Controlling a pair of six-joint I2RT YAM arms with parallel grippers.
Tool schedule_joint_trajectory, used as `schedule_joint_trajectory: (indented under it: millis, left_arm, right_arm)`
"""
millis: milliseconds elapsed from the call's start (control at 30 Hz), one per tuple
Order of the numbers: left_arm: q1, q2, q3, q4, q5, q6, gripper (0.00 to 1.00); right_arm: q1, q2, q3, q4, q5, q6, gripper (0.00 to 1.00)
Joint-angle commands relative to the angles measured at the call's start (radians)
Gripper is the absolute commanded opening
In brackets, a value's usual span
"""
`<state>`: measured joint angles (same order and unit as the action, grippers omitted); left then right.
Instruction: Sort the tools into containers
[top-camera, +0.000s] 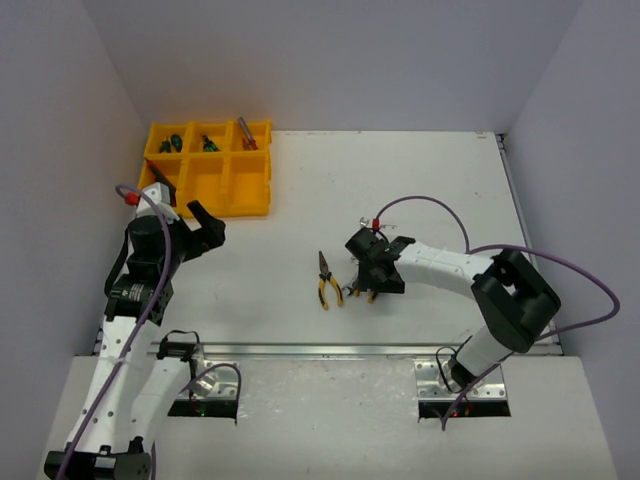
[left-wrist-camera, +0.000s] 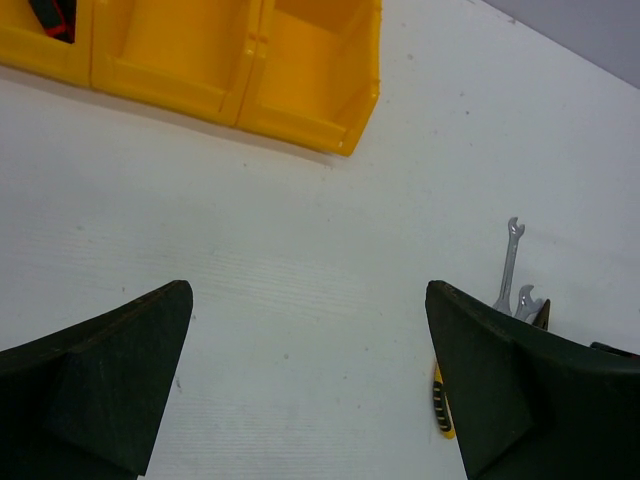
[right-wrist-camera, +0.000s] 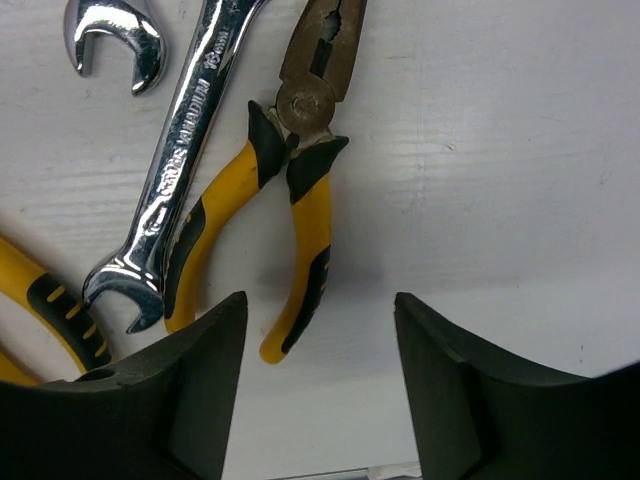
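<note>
My right gripper (right-wrist-camera: 318, 312), spread and empty, hangs over the yellow-handled pliers (right-wrist-camera: 305, 110) mid-bench: handles toward me, nose away, apparently untouched. My left gripper (left-wrist-camera: 310, 300), likewise spread, stands farther off, near the far-left tray (top-camera: 255, 200).

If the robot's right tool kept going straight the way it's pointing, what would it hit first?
Most likely the yellow-handled pliers lying on the table: their handles sit in line with the gap of the open right tool. A silver wrench lies just beside them. Depth is hard to judge.
</note>
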<state>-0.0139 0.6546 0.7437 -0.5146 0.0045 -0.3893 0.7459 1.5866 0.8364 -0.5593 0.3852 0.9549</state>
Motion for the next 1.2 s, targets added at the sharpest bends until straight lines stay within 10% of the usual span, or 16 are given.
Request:
schedule_joint_trajectory:
  millis: [0,300,733,1167]
  left_arm:
    - [-0.018,0.004,0.009,0.053,0.024,0.017,1.00]
    - [-0.032,0.011,0.008,0.054,0.029,0.020,1.00]
    - [-0.035,0.025,0.006,0.059,0.046,0.023,1.00]
    - [-0.038,0.060,0.016,0.062,0.093,0.026,1.00]
  right_arm:
    - [-0.032,0.046,0.011,0.060,-0.011,-0.020,0.58]
    - [-0.068,0.015,-0.088,0.164,-0.067,0.010,0.45]
    - [-0.086,-0.018,-0.149,0.219,-0.117,-0.038,0.00]
    - [-0.088,-0.341,-0.187,0.116,-0.016,-0.107,0.00]
